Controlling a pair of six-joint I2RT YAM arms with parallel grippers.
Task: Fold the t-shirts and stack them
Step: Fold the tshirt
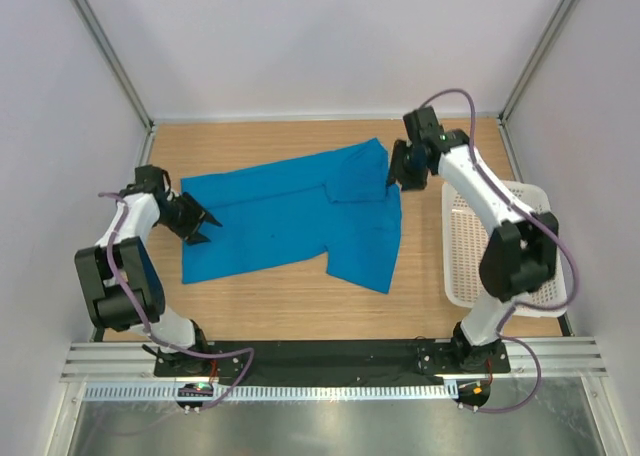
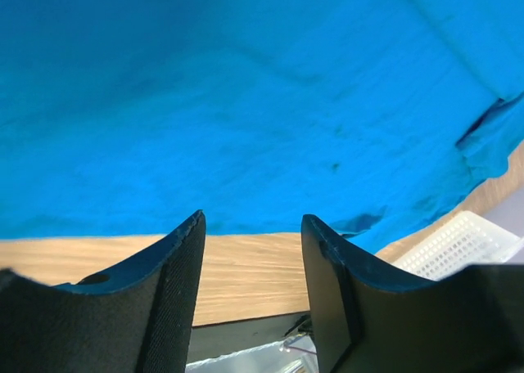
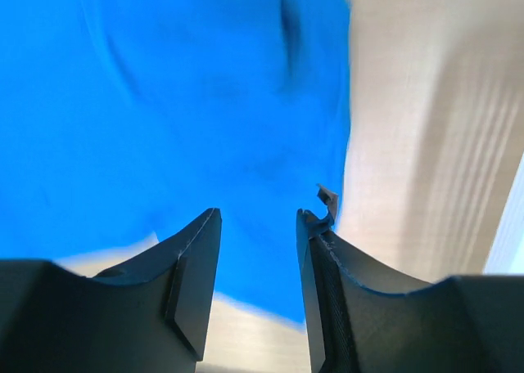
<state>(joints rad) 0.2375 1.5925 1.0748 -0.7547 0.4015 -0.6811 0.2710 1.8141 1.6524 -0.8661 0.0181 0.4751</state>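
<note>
A blue t-shirt (image 1: 290, 216) lies partly folded at the centre of the worktop (image 1: 300, 301). The left pincer (image 1: 208, 228), its fingers apart and empty, sits at the t-shirt's 9 o'clock edge. The right pincer (image 1: 393, 179), also parted and empty, hangs over the cloth at 2 o'clock.

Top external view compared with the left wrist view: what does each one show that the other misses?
Only the top external view shows the whole outline of the t-shirt and the right gripper at the shirt's right edge. Only the left wrist view shows, up close, that nothing lies between the open jaws of the left gripper. Both show the blue cloth, the wooden table and the white basket.
</note>
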